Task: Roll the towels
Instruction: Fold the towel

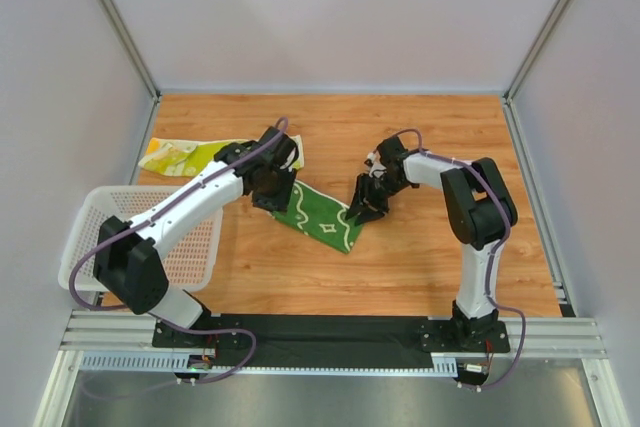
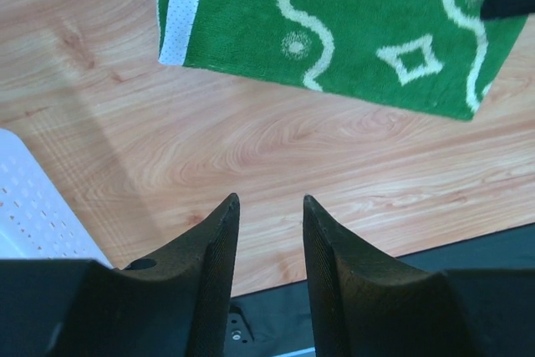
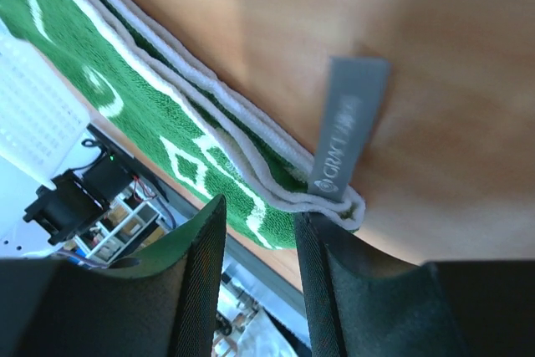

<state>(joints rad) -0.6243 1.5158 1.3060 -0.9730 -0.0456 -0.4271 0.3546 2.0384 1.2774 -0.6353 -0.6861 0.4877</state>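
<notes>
Right gripper (image 3: pixel 257 206) hovering at green towel's (image 1: pixel 325 215) tagged corner, fingers narrowly parted, pinching nothing. Left gripper (image 2: pixel 269 206) hovering off its opposite end, also narrow and empty. Lime-yellow towel (image 1: pixel 180 155) lying behind green towel. Risk: catching only top layer, fold peeling apart, roll skewing.

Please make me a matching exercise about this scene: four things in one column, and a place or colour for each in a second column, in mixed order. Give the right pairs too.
Things:
1. green towel
2. yellow towel
3. basket
4. tag

Places or colours:
a. white, near left
b. grey, at a towel's corner
c. far left, beyond the basket
d. in the middle, folded

Pairs: 1-d, 2-c, 3-a, 4-b
</notes>
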